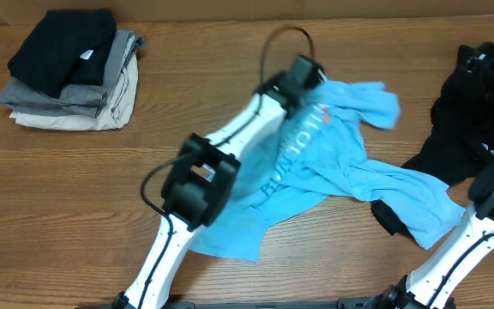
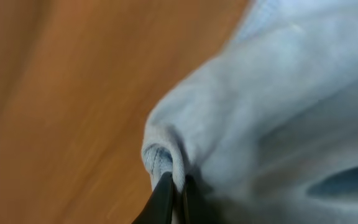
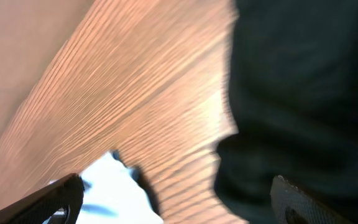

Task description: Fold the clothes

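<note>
Left pincer (image 2: 176,186): clenched on a ribbed edge of the light blue T-shirt (image 1: 333,146), probably to pull it flat
Right pincer (image 3: 178,196): spread wide, grasping nothing, over the black garment (image 1: 478,120)
T-shirt: crumpled, twisted, middle of the table (image 1: 230,34) toward the right edge
Black garment: bunched at the right edge

Likely a robotics lab bench: two white robot arms (image 1: 234,129) mounted at a wood-grain table (image 1: 67,197).

Left arm (image 1: 238,129) reaching far, toward centre; left gripper (image 2: 176,186) pinching T-shirt (image 2: 278,93) edge, fingers pressing together. Right arm (image 1: 466,236) extending at right; right gripper (image 3: 178,186) holding jaws wide apart.
</note>
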Motion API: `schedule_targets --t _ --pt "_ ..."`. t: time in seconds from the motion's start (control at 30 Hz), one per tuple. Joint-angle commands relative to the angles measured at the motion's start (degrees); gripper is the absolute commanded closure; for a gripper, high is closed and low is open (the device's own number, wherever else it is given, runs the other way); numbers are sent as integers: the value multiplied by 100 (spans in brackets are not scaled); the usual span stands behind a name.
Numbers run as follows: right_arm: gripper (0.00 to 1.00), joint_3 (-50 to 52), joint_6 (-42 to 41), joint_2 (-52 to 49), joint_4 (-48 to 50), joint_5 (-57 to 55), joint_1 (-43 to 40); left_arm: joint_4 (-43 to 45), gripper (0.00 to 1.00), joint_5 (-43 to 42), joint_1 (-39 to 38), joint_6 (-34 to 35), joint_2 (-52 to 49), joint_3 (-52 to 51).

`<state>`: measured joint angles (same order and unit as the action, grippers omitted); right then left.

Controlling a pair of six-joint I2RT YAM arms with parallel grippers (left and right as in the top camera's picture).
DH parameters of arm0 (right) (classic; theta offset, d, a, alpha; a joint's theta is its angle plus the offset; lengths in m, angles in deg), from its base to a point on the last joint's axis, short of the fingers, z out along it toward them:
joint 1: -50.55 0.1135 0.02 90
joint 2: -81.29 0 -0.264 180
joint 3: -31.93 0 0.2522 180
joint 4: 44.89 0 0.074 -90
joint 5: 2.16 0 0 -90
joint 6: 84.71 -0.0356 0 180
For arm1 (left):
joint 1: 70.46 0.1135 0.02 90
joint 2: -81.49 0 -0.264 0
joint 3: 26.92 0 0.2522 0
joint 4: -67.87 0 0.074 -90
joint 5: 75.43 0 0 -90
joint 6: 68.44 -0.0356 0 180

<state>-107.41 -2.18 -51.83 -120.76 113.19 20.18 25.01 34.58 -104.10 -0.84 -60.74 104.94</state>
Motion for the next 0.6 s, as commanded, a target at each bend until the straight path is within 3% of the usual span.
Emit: schedule_targets --t 0.0,0.1,0.27,0.5,0.57 --pt "0 -116 39 144 9 90 376 -361 96 573 787 726 391 625" --pt "0 -116 42 144 -94 85 673 -627 96 522 1340 1283 391 817" --pt "0 -116 299 144 -411 24 1198 -883 96 -92 2046 1526 393 1019" --pt "1 -116 289 144 -1014 -876 1853 -1366 96 -603 2352 1637 393 1268" --pt "2 -114 271 144 -1215 -953 1904 -1534 89 -599 2350 1620 393 1268"
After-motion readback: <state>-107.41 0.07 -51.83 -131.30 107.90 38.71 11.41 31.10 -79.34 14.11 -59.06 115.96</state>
